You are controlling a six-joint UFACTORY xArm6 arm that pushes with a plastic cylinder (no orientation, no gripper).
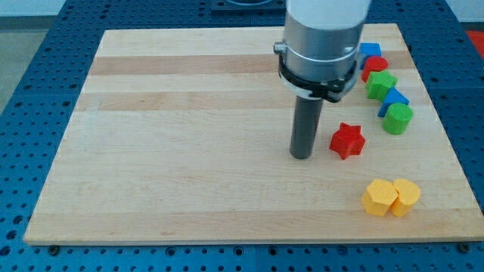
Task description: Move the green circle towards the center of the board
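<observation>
The green circle is a short green cylinder near the board's right edge, at the view's right. My tip rests on the wooden board, well to the left of the green circle. A red star lies between them, just right of my tip and apart from it. A blue block touches the green circle from above.
A green star-like block, a red block and a blue block form a line up the right side. Two yellow blocks sit together near the bottom right. The arm's grey body hangs over the board's top.
</observation>
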